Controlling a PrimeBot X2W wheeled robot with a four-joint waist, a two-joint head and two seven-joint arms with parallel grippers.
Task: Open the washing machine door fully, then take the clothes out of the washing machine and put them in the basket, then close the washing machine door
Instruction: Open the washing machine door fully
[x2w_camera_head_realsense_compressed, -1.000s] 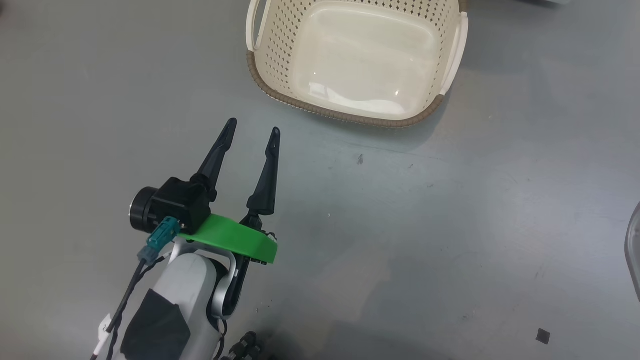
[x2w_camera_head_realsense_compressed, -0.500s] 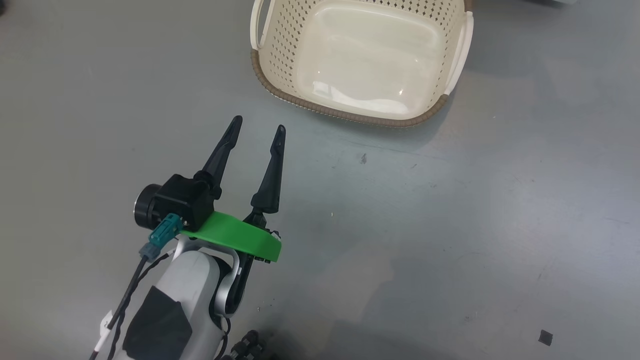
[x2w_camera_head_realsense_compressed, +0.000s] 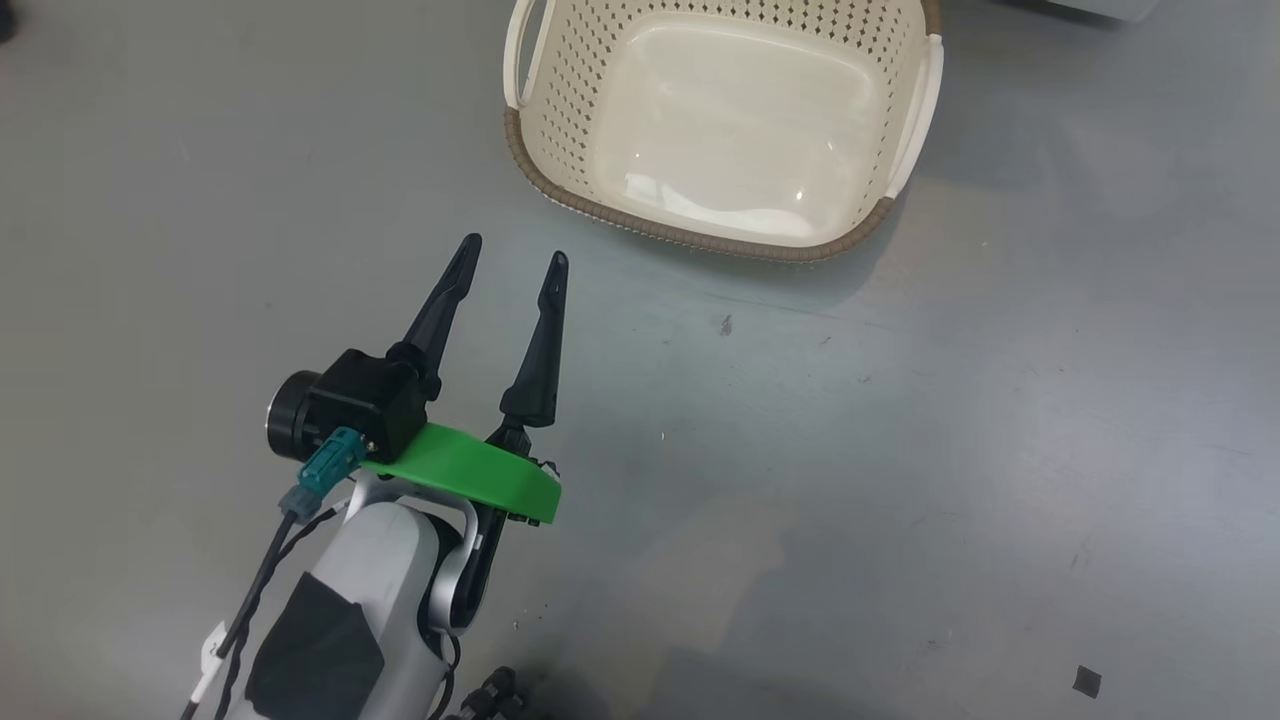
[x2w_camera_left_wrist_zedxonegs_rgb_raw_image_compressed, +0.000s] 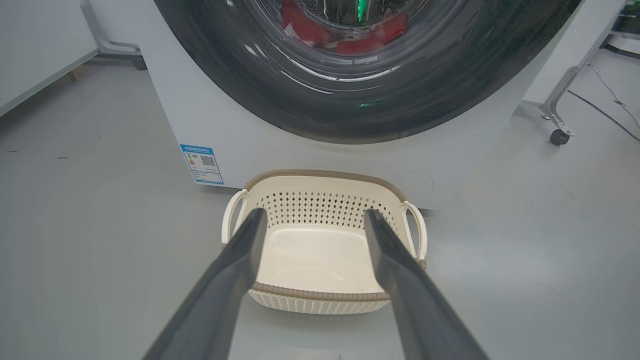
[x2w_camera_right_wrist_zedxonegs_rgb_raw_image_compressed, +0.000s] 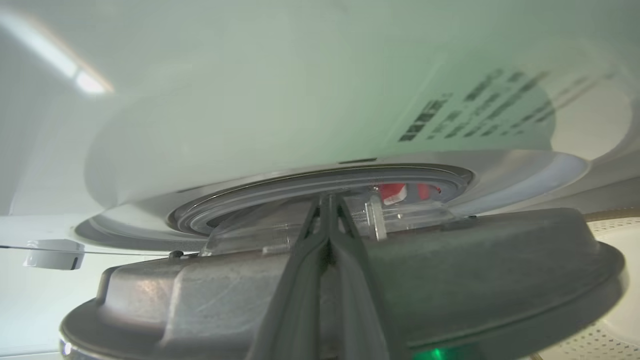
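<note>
Basket (x2w_camera_head_realsense_compressed: 562, 110) first: it sits a shade lower in the head view than a second ago, and the specks on the floor (x2w_camera_head_realsense_compressed: 900, 450) slide down with it, so that is the camera tipping, not the basket moving. The left gripper (x2w_camera_head_realsense_compressed: 514, 249) keeps almost the same pose, fingers spread wide with nothing between them, hanging above bare grey floor and pointing up toward the basket's near brown rim, a clear gap short of it.

Now the edges. In the left wrist view the two dark fingers frame the basket, which stands on the floor just in front of the washing machine (x2w_camera_left_wrist_zedxonegs_rgb_raw_image_compressed: 240, 125), directly below the washing machine door (x2w_camera_left_wrist_zedxonegs_rgb_raw_image_compressed: 280, 90). Its glossy cream bottom is bare. The clothes (x2w_camera_left_wrist_zedxonegs_rgb_raw_image_compressed: 305, 27) show red through the door's glass, inside the drum. A blue label (x2w_camera_left_wrist_zedxonegs_rgb_raw_image_compressed: 201, 164) sits on the white front, left of the basket in that view. A castor leg (x2w_camera_left_wrist_zedxonegs_rgb_raw_image_compressed: 557, 135) stands well apart on the other side. Open floor lies on both flanks of the basket.

Over to the right gripper (x2w_camera_right_wrist_zedxonegs_rgb_raw_image_compressed: 327, 200): fingers pressed tight together, nothing pinched, lying across the door's grey inner face. A gap shows between that face and the grey gasket (x2w_camera_right_wrist_zedxonegs_rgb_raw_image_compressed: 280, 192), with red cloth beyond. Whether the fingers touch the door, I cannot tell.
</note>
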